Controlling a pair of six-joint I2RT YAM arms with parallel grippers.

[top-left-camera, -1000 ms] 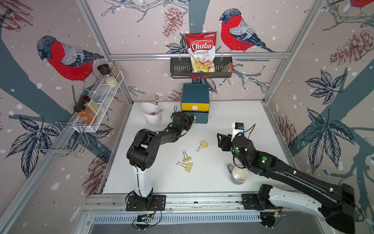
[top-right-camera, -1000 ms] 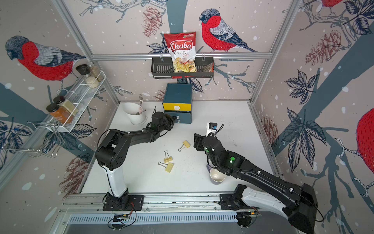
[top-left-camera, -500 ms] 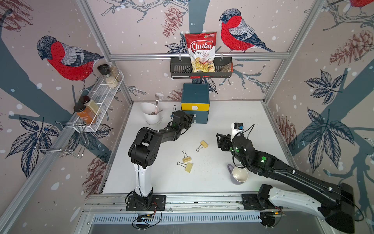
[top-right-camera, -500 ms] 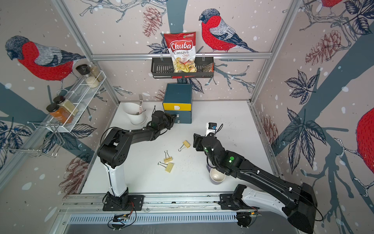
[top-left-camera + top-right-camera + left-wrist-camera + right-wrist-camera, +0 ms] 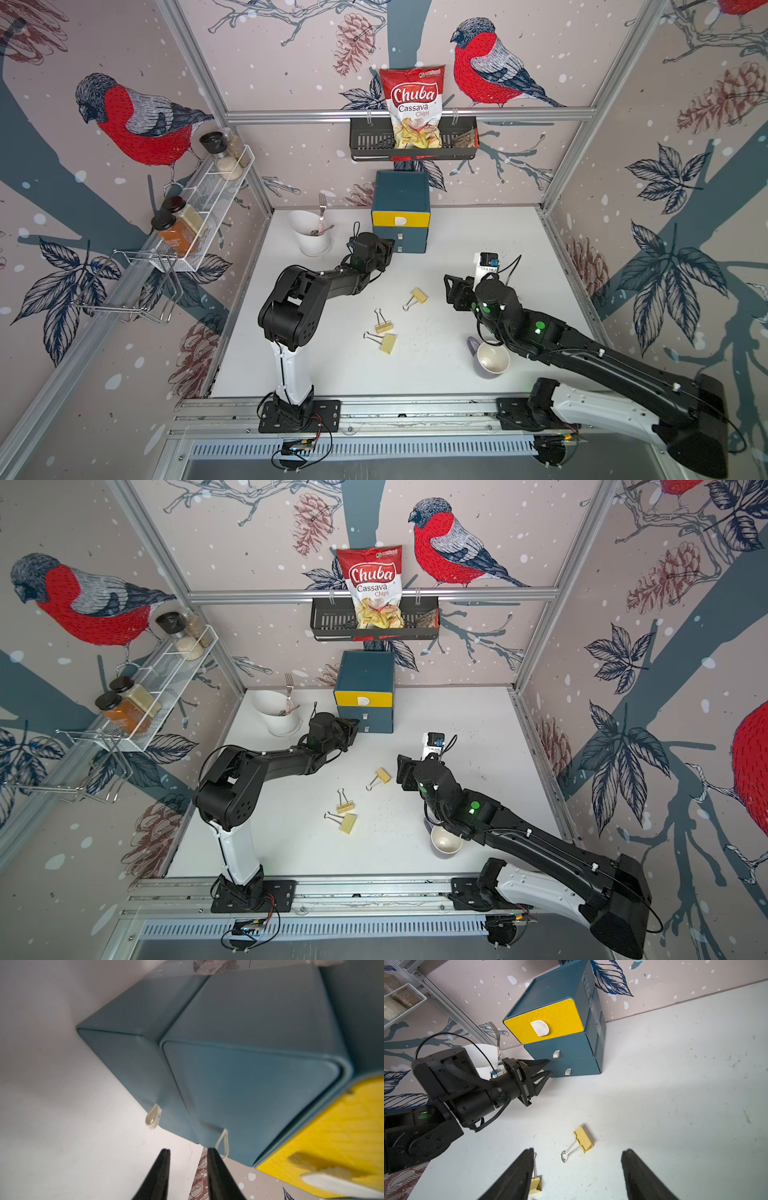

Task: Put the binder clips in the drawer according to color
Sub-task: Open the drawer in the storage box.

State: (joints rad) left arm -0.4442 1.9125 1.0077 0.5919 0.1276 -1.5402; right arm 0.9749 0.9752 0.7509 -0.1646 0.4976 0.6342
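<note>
Pinch the light, stiff binder clip [image 5: 584, 1139] by its body (handles likely fold) with your wide, empty right gripper [image 5: 578, 1150].

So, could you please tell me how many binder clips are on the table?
3, all yellow: one clip mid-table; a second clip and third clip close together nearer the front edge. More may be hidden in the drawers.
</note>
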